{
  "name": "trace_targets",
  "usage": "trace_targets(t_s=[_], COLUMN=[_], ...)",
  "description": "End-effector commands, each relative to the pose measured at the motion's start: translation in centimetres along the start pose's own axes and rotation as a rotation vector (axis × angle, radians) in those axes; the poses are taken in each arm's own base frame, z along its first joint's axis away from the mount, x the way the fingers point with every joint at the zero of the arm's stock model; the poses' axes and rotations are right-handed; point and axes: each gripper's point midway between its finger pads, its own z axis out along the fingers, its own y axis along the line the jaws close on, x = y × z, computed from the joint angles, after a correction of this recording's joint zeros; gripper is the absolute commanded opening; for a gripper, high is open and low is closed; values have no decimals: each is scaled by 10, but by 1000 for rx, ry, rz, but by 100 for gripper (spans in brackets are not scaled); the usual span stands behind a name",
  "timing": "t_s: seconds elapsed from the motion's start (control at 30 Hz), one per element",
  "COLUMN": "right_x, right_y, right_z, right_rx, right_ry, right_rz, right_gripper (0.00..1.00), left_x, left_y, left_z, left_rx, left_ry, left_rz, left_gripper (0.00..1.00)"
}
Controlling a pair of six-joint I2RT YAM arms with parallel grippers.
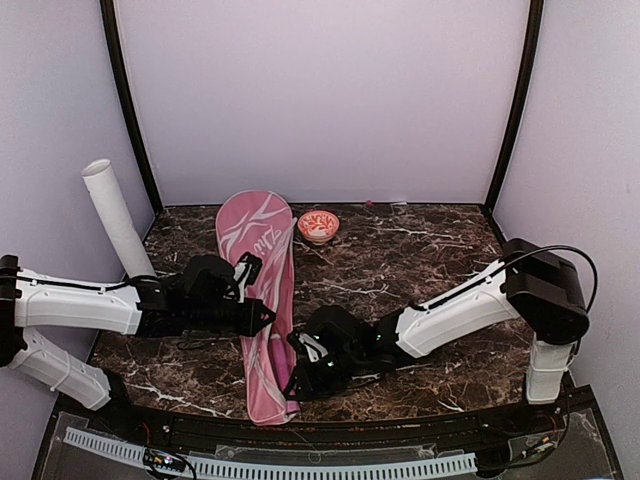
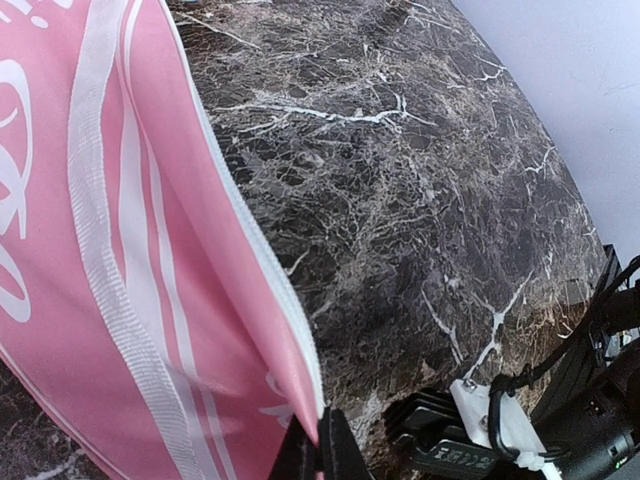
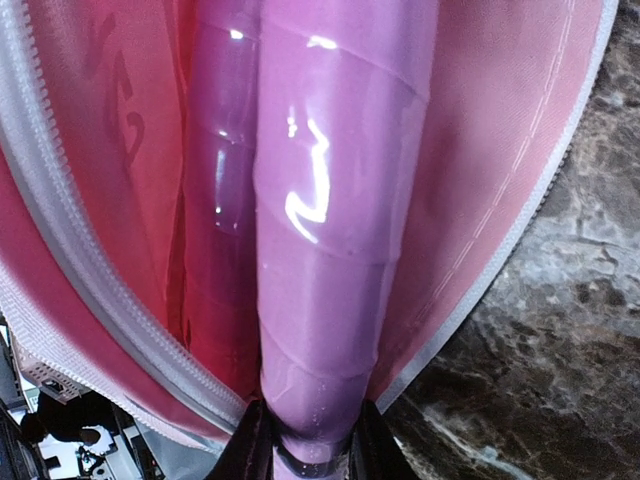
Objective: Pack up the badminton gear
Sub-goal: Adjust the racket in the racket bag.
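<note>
Pink racket cover (image 1: 258, 235) lying on the marble table (image 1: 430, 260), long axis running from the far head end to the near open mouth. Left gripper (image 1: 268, 316) clenched on the cover's zip edge (image 2: 265, 270), about midway along its length. Right gripper (image 1: 298, 368), the nearer to the mouth, grasping a pink handle (image 3: 320, 250) that lies along this axis inside the cover, beside a second handle (image 3: 215, 270); any further seating would probably run lengthwise, away from the arm bases
</note>
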Motion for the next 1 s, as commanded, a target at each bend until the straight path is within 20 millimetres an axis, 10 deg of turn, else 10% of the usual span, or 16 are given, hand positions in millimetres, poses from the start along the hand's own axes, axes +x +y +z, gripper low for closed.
trace_targets(t_s=[0.0,0.43,0.97], right_x=[-69,-62,-61], right_y=[2,-21,-18], right_z=[-1,6,6], right_rx=[2,72,51], right_ry=[-237,-218,-222], right_rz=[-75,-30,-38], right_gripper=[6,5,5], left_x=[23,42,62], left_y=[-31,-15,-6], left_z=[-1,-2,-7], left_rx=[148,10,-173], left_ry=[101,188,193], left_rz=[21,-5,-130], left_gripper=[0,33,45])
